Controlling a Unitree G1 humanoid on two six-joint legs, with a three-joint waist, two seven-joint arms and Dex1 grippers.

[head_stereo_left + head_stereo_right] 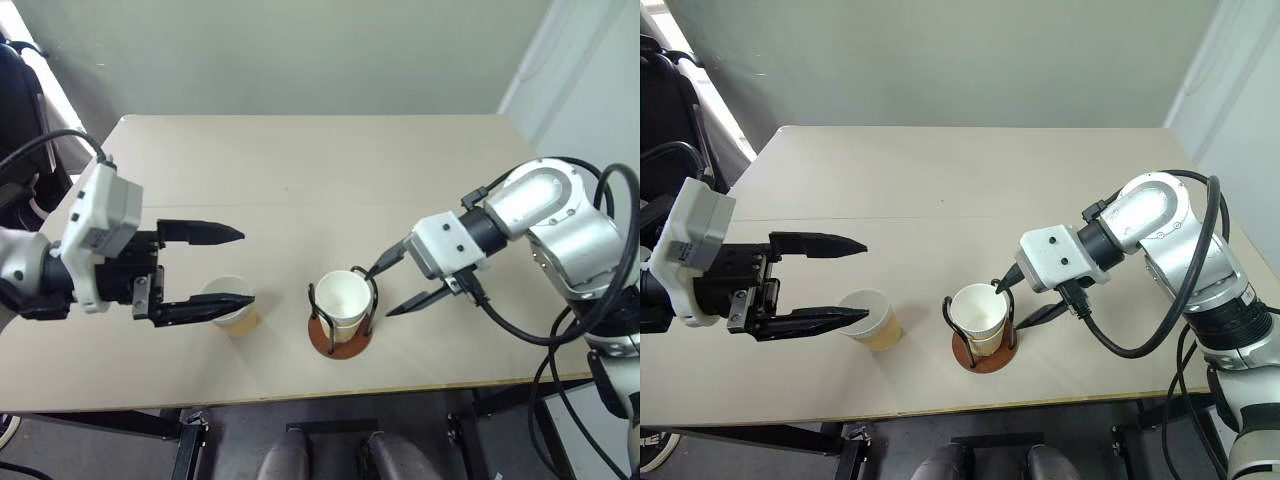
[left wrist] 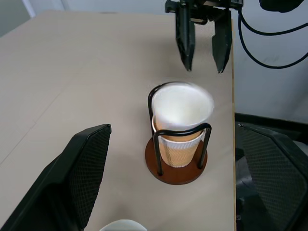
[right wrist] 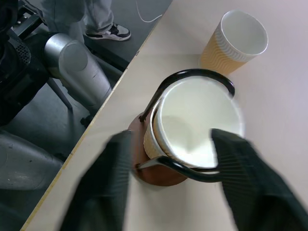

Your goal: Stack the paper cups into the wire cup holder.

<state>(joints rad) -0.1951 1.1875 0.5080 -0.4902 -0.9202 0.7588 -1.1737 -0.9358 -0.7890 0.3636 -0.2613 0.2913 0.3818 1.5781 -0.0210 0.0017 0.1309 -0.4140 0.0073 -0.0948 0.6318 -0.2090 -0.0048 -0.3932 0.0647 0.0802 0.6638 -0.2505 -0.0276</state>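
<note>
Beige table [image 1: 300, 180], task items near its front edge. Left gripper [image 1: 235, 268] hangs over the left side of the table, fingers spread wide and holding nothing; its lower finger crosses the rim of a lone paper cup [image 1: 869, 318] standing upright on the table, can't tell if it touches. Right gripper [image 1: 1015, 298] comes in from the right and angles down at the holder; fingers apart, not gripping, one tip right at the rim of the cup in the holder, the other lower and just to the right of the base.

Wire cup holder [image 1: 341, 318]: reddish-brown disc base, black wire loops upright, standing centre-front on the table, near the lone cup but apart from it. Stacked cups [image 2: 180, 120] sit inside the loops, white rim up; left wrist view shows the top cup's rim blurred and a second rim just under it, so at least two are nested. Top cup's rim is about level with the tops of the wire loops. Lone cup is left of the holder, outside it
</note>
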